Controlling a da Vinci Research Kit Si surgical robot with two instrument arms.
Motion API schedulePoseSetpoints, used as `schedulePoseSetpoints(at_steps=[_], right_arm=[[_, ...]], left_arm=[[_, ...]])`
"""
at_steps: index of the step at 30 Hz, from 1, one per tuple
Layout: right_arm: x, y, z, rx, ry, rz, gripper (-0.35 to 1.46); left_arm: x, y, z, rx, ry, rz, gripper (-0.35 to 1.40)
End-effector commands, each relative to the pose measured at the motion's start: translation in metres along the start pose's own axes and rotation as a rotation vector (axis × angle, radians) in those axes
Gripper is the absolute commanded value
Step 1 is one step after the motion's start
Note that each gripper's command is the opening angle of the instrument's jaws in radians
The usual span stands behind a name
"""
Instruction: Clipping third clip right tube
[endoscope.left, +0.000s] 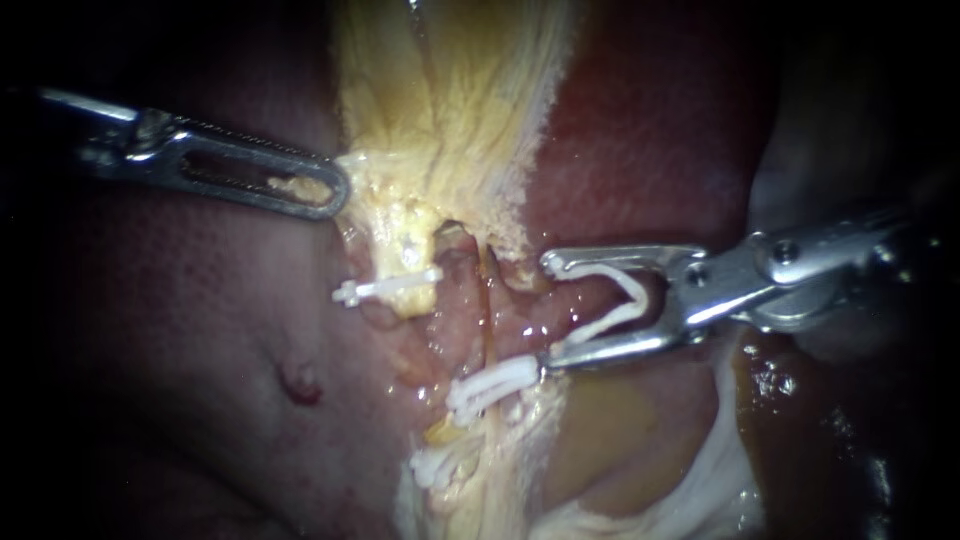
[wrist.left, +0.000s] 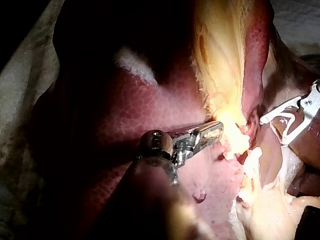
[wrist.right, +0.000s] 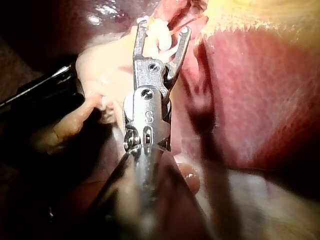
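Pointing leftward, open clip (endoscope.left: 636, 292) in right instrument (endoscope.left: 548, 312)

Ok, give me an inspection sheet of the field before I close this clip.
Surface: liver, dark red, with one small dark spot.
Job's things: open white clip; seated clips: upper clip, middle clip, lower clip; pink tube.
Clutter: nothing seen.
Instruments: left instrument shut on yellowish tissue; right instrument spread wide, carrying the open white clip, tips at the pink tube; whether it straddles the tube cannot be told.
Cables: nothing seen.
Surroundings: pale drape beyond the liver's edge.
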Motion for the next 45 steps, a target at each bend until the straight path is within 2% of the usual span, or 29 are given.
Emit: schedulePoseSetpoints(at_steps=[1, 8, 15, 19, 29, 33, 36, 45], right_arm=[[-0.0002, 0.0002, 0.0004, 0.002, 0.001, 0.005, 0.5], [-0.002, 0.0023, 0.0025, -0.003, 0.004, 0.066, 0.5], [-0.004, 0.0044, 0.003, -0.011, 0.008, 0.128, 0.5], [-0.0046, 0.005, 0.0033, -0.01, 0.009, 0.144, 0.5], [-0.0037, 0.0058, 0.006, 0.005, 0.009, 0.182, 0.5], [-0.0035, 0.0061, 0.0071, 0.007, 0.022, 0.199, 0.5], [-0.0035, 0.0061, 0.0075, 0.023, 0.047, 0.22, 0.5], [-0.0029, 0.0057, 0.0069, 0.142, 0.203, 0.331, 0.5]], left_arm=[[0.0, 0.0, 0.0, 0.0, 0.0, 0.0, -0.35], [0.0001, 0.0, 0.0001, -0.001, 0.0, 0.0, -0.35], [0.0001, 0.0, 0.0001, -0.001, 0.0, 0.0, -0.35], [0.0001, 0.0, 0.0001, -0.001, 0.0, 0.0, -0.35], [0.0001, 0.0, 0.0002, -0.001, -0.001, 0.0, -0.35], [0.0001, 0.0, 0.0002, -0.001, -0.001, 0.0, -0.35], [0.0001, 0.0, 0.0002, -0.001, -0.001, 0.0, -0.35], [0.0001, 0.0, 0.0002, -0.001, 0.0, 0.001, -0.35]])
